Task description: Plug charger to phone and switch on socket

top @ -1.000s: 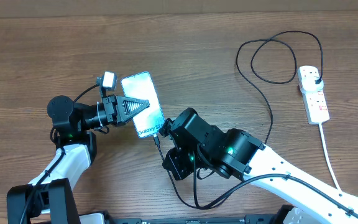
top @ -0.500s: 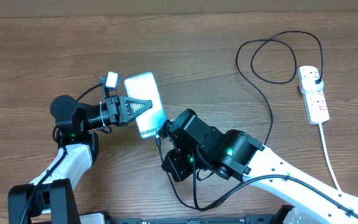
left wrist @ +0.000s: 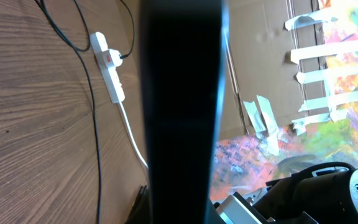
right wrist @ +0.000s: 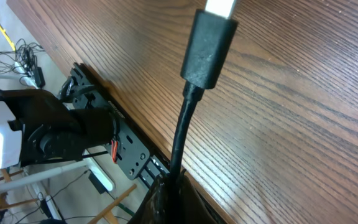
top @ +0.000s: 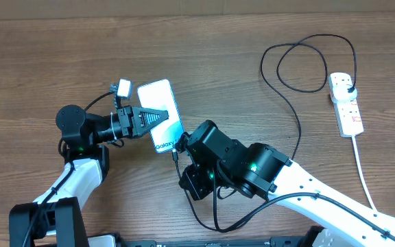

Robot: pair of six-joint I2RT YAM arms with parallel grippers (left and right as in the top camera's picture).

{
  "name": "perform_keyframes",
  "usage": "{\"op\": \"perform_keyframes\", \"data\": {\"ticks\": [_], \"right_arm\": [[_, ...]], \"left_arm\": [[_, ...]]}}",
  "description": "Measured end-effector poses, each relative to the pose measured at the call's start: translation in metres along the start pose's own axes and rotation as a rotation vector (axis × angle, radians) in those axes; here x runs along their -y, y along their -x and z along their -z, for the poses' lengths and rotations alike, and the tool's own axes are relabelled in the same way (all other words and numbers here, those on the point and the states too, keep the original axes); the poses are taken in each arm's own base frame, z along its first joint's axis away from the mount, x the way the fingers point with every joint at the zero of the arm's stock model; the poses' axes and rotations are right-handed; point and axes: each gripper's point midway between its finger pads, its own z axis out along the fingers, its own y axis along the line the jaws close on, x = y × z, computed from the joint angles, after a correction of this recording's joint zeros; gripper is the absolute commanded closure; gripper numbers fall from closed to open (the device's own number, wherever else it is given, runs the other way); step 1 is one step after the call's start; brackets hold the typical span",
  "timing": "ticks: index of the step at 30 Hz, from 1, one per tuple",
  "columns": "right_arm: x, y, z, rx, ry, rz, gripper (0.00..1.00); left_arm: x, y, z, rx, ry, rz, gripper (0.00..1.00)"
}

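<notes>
My left gripper (top: 158, 115) is shut on the phone (top: 162, 103), held above the table with its light screen up; in the left wrist view the phone's dark edge (left wrist: 182, 106) fills the middle. My right gripper (top: 179, 145) is shut on the charger cable just behind its black connector tip (right wrist: 209, 46), right at the phone's lower end. The thin black charger cable (top: 295, 110) loops across the table to a white plug (top: 348, 88) in the white socket strip (top: 345, 103) at the far right, which also shows in the left wrist view (left wrist: 109, 61).
A thick white cord (top: 362, 168) runs from the socket strip toward the front right table edge. The right arm's body (top: 232, 168) lies across the front middle. The table top lies well below the connector.
The left gripper with the phone shifted slightly right from a second ago. The right arm has stayed still.
</notes>
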Motion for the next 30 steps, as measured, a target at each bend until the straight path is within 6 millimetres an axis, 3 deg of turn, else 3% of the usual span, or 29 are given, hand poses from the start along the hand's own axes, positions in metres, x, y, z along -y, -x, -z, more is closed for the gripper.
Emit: {"op": "perform_keyframes", "data": {"ticks": [30], "right_arm": [[0.0033, -0.0020, 0.0000, -0.006, -0.017, -0.004, 0.96]], "left_arm": [[-0.0001, -0.0012, 0.0000, -0.006, -0.001, -0.009, 0.95]]}}
